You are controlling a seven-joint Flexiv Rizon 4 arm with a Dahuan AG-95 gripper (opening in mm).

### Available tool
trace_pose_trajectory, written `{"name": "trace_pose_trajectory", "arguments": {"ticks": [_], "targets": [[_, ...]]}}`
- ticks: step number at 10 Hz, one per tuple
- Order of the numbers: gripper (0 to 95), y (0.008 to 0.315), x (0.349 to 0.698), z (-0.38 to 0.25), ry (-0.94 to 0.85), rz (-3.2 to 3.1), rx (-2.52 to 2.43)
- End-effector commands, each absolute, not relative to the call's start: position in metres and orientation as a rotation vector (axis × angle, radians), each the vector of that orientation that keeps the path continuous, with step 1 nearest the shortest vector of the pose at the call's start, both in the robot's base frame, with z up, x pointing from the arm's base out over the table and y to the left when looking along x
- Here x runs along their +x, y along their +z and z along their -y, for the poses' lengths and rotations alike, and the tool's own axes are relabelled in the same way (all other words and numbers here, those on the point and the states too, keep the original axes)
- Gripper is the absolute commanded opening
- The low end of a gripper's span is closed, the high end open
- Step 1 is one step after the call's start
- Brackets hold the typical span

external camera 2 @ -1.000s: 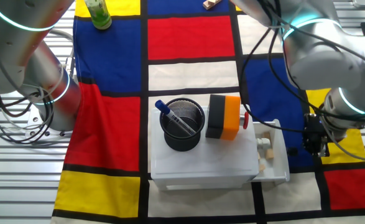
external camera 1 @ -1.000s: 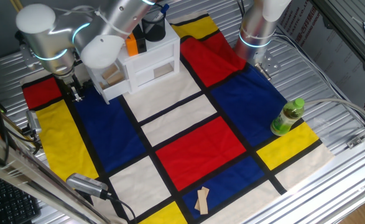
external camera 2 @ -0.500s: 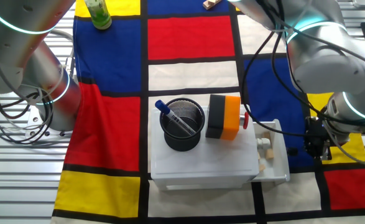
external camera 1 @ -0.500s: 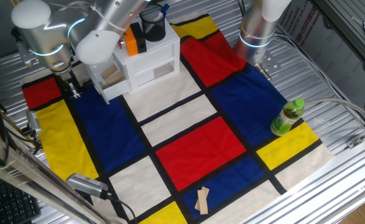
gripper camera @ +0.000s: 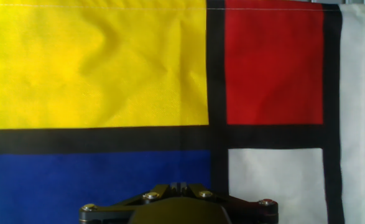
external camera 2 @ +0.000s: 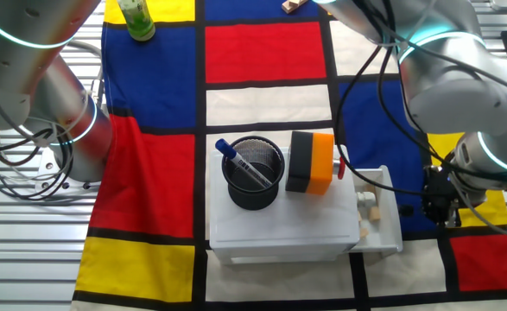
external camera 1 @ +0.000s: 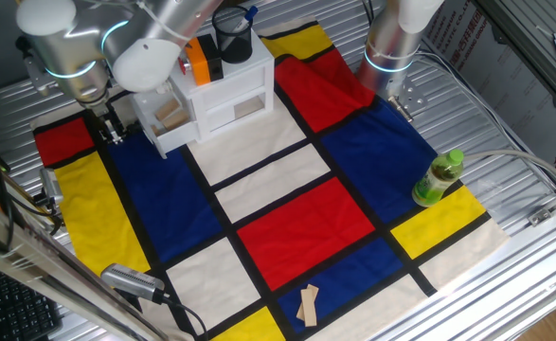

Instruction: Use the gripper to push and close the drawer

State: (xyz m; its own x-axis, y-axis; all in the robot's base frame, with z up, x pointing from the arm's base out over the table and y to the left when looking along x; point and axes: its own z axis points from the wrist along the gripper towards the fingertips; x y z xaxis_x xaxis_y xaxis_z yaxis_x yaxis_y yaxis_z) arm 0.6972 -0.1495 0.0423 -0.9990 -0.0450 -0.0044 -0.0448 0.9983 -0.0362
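The white drawer point(external camera 1: 169, 121) stands pulled out of the left side of the white mini cabinet point(external camera 1: 228, 95), with tan wooden pieces inside. In the other fixed view the drawer point(external camera 2: 377, 212) juts out to the right of the cabinet point(external camera 2: 279, 226). My black gripper point(external camera 1: 110, 133) hangs low over the cloth, a short way to the left of the drawer's outer end and apart from it. It also shows in the other fixed view point(external camera 2: 434, 206), to the right of the drawer. In the hand view the gripper point(gripper camera: 178, 185) is shut and empty, pointing down at the checked cloth; the drawer is out of that view.
A black mesh pen cup point(external camera 2: 253, 173) and an orange-and-black object point(external camera 2: 312, 161) sit on the cabinet. A green bottle point(external camera 1: 439, 178) and loose wooden pieces point(external camera 1: 308, 305) lie on the coloured cloth. The other silver arm point(external camera 1: 396, 38) stands at the back right.
My gripper has shifted a little along the cloth beside the drawer, towards the back left in one fixed view. The drawer has not moved.
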Motion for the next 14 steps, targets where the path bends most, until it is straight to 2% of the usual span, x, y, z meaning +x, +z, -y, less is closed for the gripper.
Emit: {"name": "trace_pose_trajectory", "arguments": {"ticks": [1,14], "targets": [[0.0,0.0415,0.6953,0.1508,-0.056,-3.135,-0.073],[0.0,0.0406,0.6903,0.1533,-0.038,-3.133,-0.069]]}}
